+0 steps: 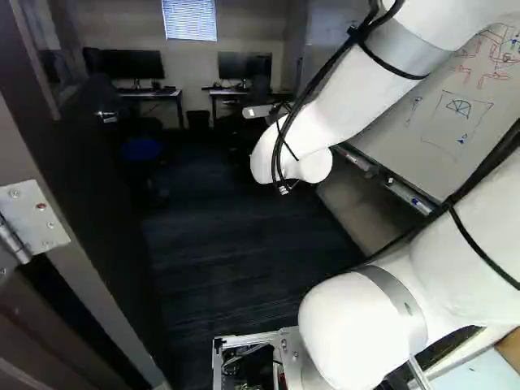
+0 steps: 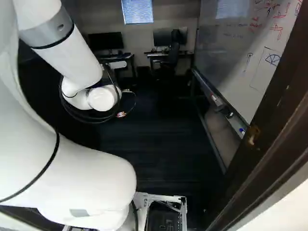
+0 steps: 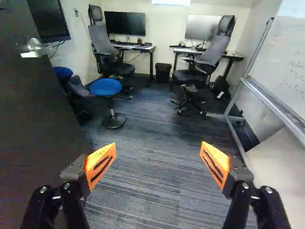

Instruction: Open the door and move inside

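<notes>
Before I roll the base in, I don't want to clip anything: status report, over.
Jaws open, gripping nothing. Door open. Possibly in the way: nearer blue stool ahead, on the door's side; whiteboard on the opposite side.

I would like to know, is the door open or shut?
Open. The door stands swung to one side, and past its edge the wrist view shows the room's carpet and a blue stool.
</notes>
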